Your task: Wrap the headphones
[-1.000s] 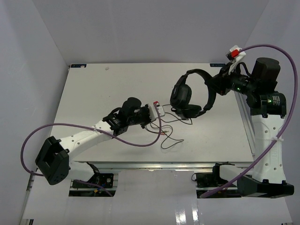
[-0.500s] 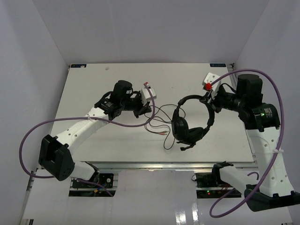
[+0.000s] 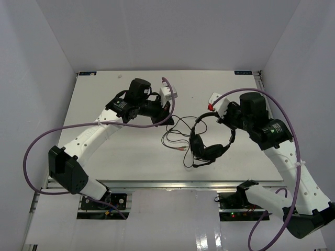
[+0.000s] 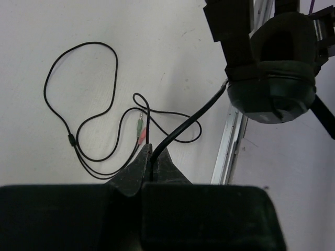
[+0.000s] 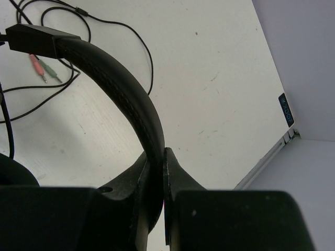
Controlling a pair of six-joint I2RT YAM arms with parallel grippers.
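Top external view: black over-ear headphones with arched headband and 2 round padded earcups (image 3: 200, 144) hung right of centre over the white table (image 3: 199, 89), between both arms. Could not tell whether the cups touched the surface.

Right jaws were clenched on the top of the headband's arch. Right wrist view confirmed it: the ribbed black band (image 5: 115, 78) was pinched between them with no gap, and arched away up and to the left.

Left jaws were clamped on the thin dark cable (image 3: 178, 125). In the left wrist view the cord (image 4: 193, 117) was nipped at the very tips and ran up and right to the nearest earcup (image 4: 277, 68).

Key relation: the headphones lay right of the left jaws and nearer the arm bases, joined to them by 1 short span of cable. The remaining slack lay in loose loops on the table between both arms, ending in 2 reddish and green plugs (image 3: 183, 148).

Judgement: wrapping not yet begun, no turns on the band. The left arm looked placed to carry the cord around; the right served as anchor.
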